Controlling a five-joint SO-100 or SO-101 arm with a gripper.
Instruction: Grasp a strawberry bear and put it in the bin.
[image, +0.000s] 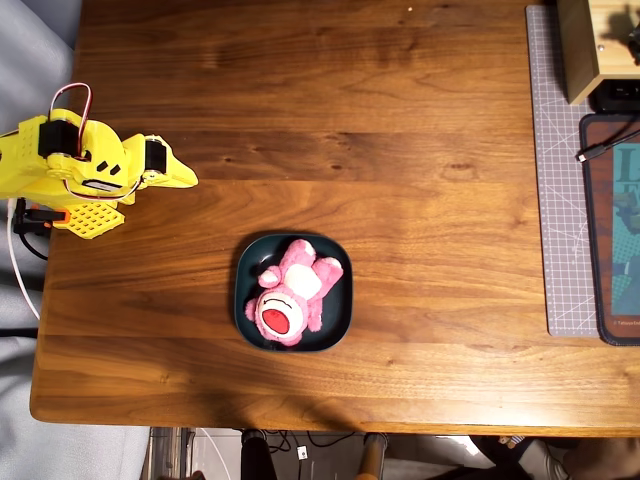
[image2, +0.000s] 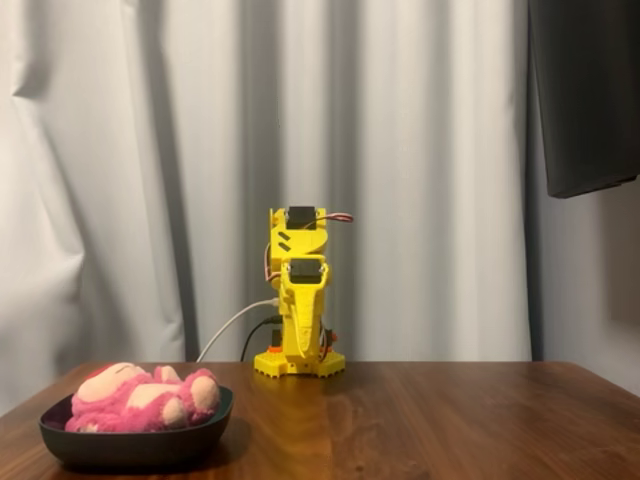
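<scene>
one strawberry bear (image: 291, 293) lies on its back inside the bin (image: 247, 328), muzzle up, wholly within the raised rim; in the fixed view it rests low in the dish (image2: 130, 440) at the near left of the desk (image2: 420, 420). the arm (image: 70, 165) is folded at the desk's left edge in the overhead view, well apart from the bin, its end effector (image: 185, 177) pointing toward the middle with the jaws together and holding nothing. judged from this, the placing step looks done and the arm sits parked. no further grasp seems called for; if anything, the next move is only to hold this rest pose clear of the dish
</scene>
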